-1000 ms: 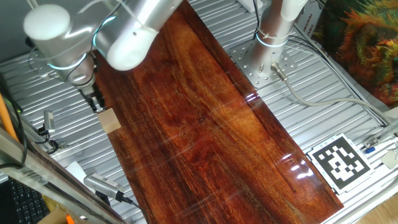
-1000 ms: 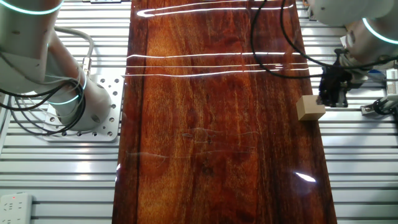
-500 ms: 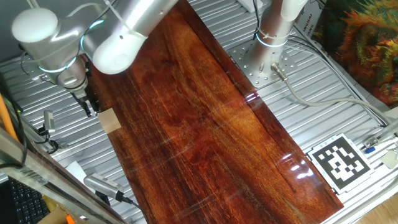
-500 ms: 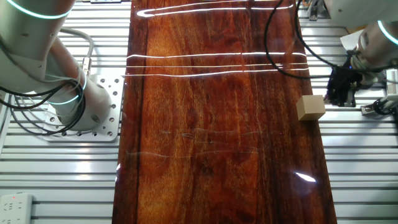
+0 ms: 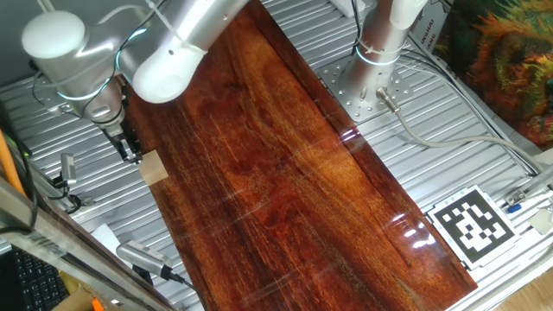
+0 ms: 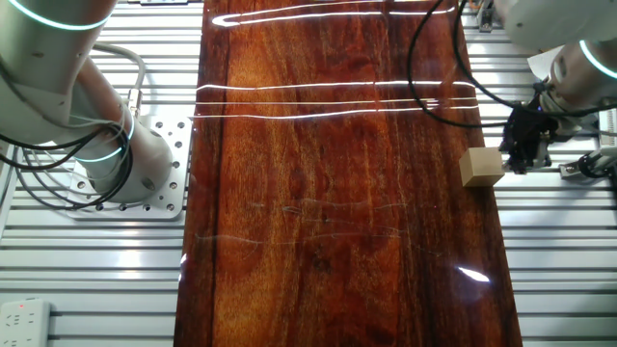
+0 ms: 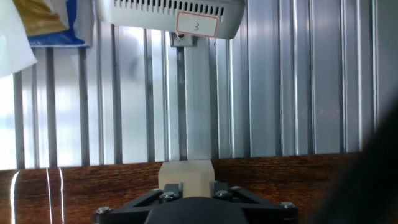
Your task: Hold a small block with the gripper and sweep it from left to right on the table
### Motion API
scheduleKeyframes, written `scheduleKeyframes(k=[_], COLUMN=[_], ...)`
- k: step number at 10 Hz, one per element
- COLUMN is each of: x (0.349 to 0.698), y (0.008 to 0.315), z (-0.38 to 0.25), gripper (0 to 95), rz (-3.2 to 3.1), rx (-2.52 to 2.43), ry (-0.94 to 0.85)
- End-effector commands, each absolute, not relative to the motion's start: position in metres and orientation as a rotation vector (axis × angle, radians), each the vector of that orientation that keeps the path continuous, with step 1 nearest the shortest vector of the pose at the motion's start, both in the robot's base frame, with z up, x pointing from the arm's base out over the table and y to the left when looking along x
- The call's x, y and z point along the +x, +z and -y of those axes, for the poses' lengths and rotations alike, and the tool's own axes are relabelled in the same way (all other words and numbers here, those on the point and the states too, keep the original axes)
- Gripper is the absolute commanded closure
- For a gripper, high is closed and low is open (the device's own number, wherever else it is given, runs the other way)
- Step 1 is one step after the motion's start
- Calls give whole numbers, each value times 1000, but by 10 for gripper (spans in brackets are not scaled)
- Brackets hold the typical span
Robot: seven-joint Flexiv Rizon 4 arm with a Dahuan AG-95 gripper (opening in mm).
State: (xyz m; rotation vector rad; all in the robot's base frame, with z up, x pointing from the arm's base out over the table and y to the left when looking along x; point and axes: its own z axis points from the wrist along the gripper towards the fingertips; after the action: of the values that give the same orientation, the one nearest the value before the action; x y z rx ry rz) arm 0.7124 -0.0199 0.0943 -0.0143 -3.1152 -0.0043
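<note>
The small block is a light tan wooden cube lying at the left edge of the reddish-brown table. It also shows in the other fixed view at the table's right edge. The gripper hangs low over the ribbed metal just beside the block, on its outer side; the other fixed view shows the gripper right next to the block. In the hand view the block lies just ahead of the gripper, seen in the gap between its parted fingers. The gripper holds nothing.
A fixed white column stands on a metal plate beyond the table's far side. A black-and-white tag lies at the right. Cables and small metal fittings lie near the left front. A grey box labelled 3 is ahead.
The gripper first drew away from the block over the ribbed metal, then came back a little toward it. The block has not moved.
</note>
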Motion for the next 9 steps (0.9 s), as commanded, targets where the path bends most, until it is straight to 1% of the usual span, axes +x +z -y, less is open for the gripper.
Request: scheduleKeyframes(k=[1, 4, 9], x=[713, 713, 714], y=[94, 93, 80], z=[20, 20, 22], gripper=[0, 0, 0], rz=[3115, 3114, 3112], rx=[-13, -10, -6], ry=[-6, -5, -4])
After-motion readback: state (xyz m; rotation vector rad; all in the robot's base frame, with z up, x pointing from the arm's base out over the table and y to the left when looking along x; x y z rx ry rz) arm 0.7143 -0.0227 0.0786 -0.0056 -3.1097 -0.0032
